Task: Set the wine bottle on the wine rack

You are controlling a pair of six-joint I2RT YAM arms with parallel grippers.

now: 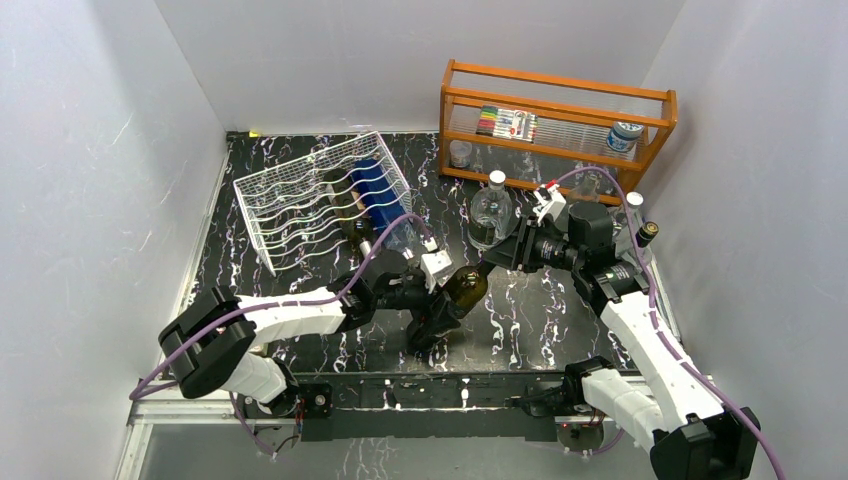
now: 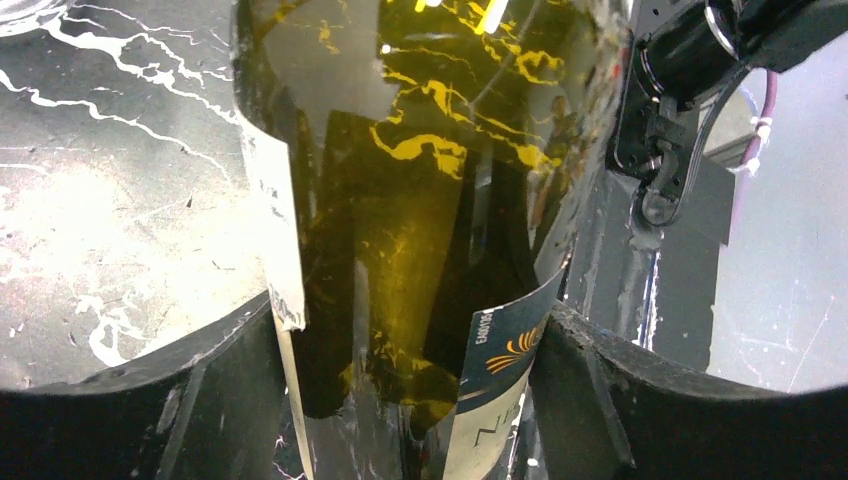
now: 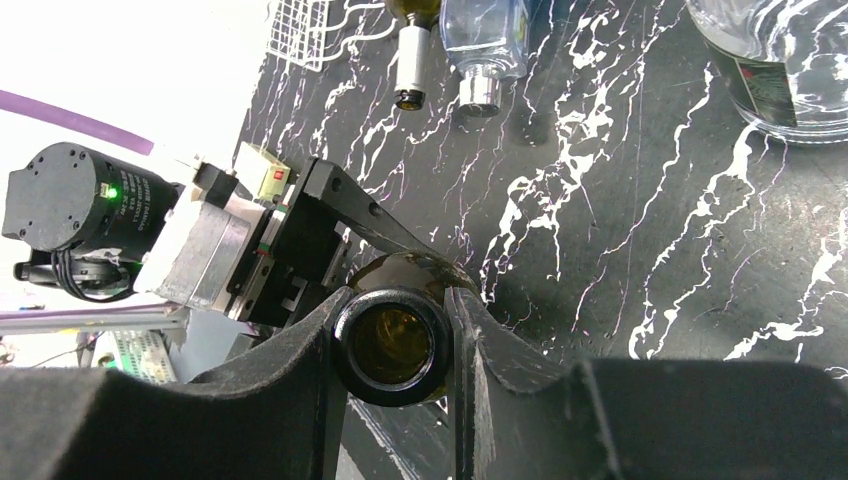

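A dark olive-green wine bottle hangs on a slant just in front of the wine rack and off its right-hand end, lifted clear of the black marbled table. Both arms meet at it. The right gripper pinches the open mouth of the neck, one finger pressed to each side. The left gripper straddles the wide body, and in its wrist view both fingers appear to lie against the glass, so we read it as gripping there too.

The white wire rack already cradles a dark bottle and a blue one at its right end; the cradles to their left look free.

We judge the bottle rigid, smooth and breakable. With its mouth uncorked and light passing through it, it is probably empty and fairly light. The paper label is peeling at its edges, so pads resting on it could slide. The surest hold seems to be bare glass around the body, where the weight sits, with the neck used only for steering.
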